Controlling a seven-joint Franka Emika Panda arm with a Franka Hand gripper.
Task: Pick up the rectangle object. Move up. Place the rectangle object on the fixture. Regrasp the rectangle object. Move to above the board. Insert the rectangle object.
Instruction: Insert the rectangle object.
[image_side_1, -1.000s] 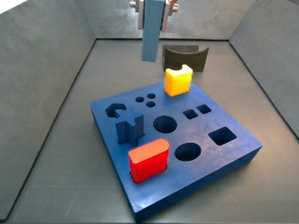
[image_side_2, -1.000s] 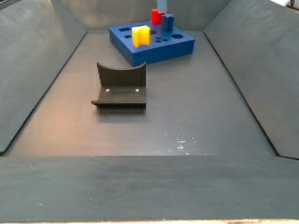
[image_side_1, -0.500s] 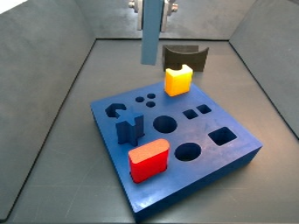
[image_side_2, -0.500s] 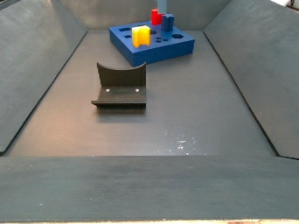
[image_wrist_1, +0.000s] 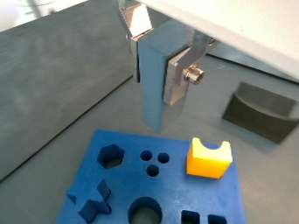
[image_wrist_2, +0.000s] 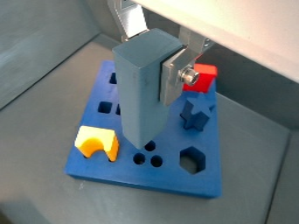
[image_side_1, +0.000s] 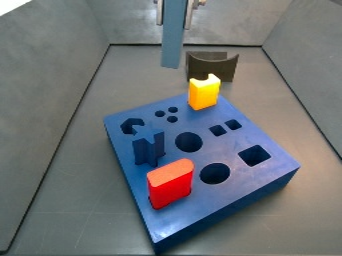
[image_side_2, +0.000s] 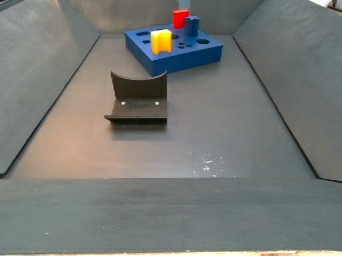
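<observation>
My gripper (image_wrist_1: 159, 61) is shut on the rectangle object (image_wrist_1: 153, 83), a slate grey-blue bar that hangs upright between the silver fingers (image_wrist_2: 173, 74). The bar also shows in a wrist view (image_wrist_2: 140, 92) and in a side view (image_side_1: 173, 35), high above the far edge of the board. The board (image_side_1: 201, 165) is a bright blue slab with cut-out holes; it shows in both wrist views (image_wrist_1: 128, 179) (image_wrist_2: 152, 149) and far back in a side view (image_side_2: 174, 50). The fixture (image_side_2: 138, 97) is a dark bracket on the floor, also in a side view (image_side_1: 214, 66) and a wrist view (image_wrist_1: 263, 112).
On the board stand a yellow block (image_side_1: 203, 92), a red block (image_side_1: 170, 185) and a dark blue notched block (image_side_1: 148, 148). Grey sloping walls (image_side_2: 40, 80) enclose the floor on both sides.
The bar and gripper have risen slightly in the side view. Nothing else has moved.
</observation>
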